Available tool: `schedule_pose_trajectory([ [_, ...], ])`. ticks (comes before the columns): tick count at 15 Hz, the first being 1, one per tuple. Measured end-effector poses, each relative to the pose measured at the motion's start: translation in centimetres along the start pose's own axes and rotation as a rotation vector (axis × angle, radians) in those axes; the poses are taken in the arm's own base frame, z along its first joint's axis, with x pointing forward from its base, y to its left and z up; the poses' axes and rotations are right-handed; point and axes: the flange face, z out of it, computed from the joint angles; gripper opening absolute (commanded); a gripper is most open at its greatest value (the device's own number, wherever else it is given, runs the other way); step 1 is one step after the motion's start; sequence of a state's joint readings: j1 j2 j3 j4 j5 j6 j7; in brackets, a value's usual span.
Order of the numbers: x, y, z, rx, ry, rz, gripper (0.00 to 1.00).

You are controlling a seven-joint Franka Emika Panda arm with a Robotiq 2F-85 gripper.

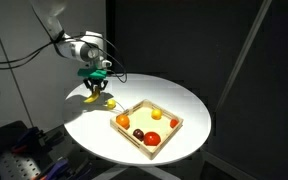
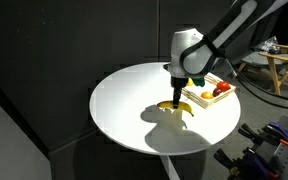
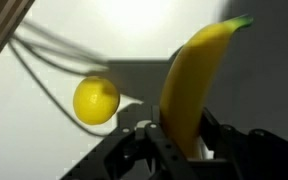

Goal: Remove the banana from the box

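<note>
Banana, I judge light, stiff and slick, hangs pinched near its middle in my gripper, jaws narrowed on it, over bare table outside the box; a hold near one end would pivot more.

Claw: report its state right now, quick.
Claw: closed, holding the banana.
</note>
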State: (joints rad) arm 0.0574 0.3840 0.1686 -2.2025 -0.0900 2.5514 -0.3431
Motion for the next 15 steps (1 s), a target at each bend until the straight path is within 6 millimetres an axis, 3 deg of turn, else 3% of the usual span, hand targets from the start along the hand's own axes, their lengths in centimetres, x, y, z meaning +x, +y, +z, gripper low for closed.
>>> schedule_pose_trajectory([
  [15,-2.6,1.0,4.7,0.034,-0.083,0.035,0.16],
])
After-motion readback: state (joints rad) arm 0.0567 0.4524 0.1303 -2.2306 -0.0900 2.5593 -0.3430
